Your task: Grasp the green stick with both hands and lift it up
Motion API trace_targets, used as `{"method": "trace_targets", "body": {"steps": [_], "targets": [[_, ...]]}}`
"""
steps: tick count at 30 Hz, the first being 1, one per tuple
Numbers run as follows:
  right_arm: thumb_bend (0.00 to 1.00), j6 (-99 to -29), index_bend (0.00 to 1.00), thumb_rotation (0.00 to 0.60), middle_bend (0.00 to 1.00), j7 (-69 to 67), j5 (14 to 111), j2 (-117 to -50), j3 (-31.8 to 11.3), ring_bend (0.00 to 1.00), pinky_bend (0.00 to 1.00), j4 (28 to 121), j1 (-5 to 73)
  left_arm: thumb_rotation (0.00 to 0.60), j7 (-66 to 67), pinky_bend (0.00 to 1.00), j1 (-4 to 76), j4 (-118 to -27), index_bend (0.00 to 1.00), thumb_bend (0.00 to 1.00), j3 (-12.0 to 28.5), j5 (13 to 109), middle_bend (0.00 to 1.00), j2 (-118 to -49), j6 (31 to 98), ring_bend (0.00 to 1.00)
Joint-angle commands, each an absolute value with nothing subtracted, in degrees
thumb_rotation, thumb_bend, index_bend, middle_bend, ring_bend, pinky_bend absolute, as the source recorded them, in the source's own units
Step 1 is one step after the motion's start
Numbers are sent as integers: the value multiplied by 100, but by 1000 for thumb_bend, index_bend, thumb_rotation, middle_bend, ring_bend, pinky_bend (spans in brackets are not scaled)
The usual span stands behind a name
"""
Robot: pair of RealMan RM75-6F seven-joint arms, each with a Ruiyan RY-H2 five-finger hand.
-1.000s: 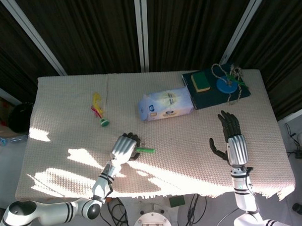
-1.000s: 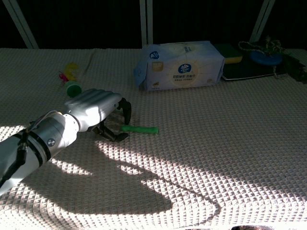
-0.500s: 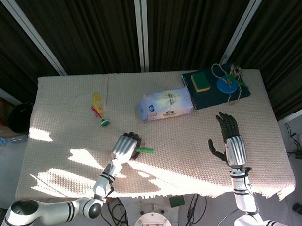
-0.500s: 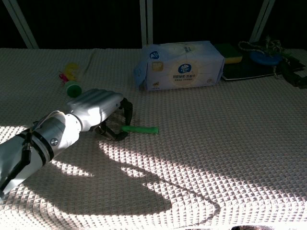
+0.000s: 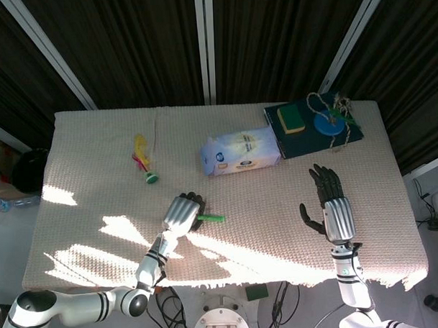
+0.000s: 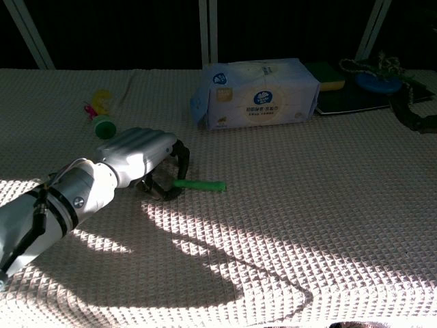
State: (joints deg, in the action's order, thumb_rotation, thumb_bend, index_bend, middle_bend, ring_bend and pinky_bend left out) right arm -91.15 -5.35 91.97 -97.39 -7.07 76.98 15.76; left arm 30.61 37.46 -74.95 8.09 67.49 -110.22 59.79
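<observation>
Table w/ cream waffle-weave cloth, strong sun patches along the near side. Tissue pack lies mid-table toward the far side, well apart from the stick. Far right corner: dark green tray w/ yellow-green sponge, blue disc and a tangle of rope on it. Left-centre: small toy w/ yellow/pink feathers and a green cap, between the far edge and the left hand. Nothing lies between the stick and the right hand, just bare cloth.

Green stick lies flat on the cloth, near-centre, a bit toward the robot's side. Long axis runs roughly left-right across the table; free end points toward the right hand, other end goes in under the left hand's fingers.

Left hand sits over the stick's left end, dark fingers curled down around it; in chest view thumb and fingers seem to close on that end, but whether they really grip it I can't tell. Stick is not lifted.

Right hand is well apart from the stick, to its right, palm facing down, fingers spread and pointing toward the far side, holding nothing. Chest view catches only dark fingertips at the right edge.
</observation>
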Motion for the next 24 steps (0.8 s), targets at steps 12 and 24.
{"method": "trace_targets", "body": {"steps": [12, 24], "targets": [[364, -8166, 98, 600, 0, -50, 8890, -9271, -387, 0, 0, 8688, 1669, 589, 3005, 374, 3754, -7562, 547, 299, 797, 6695, 341, -10991, 5926, 273], [355, -6552, 374, 600, 0, 1600, 7802, -9020, -639, 0, 0, 9862, 2365, 589, 3019, 376, 3778, -7602, 547, 300, 802, 6587, 341, -10995, 5863, 273]]}}
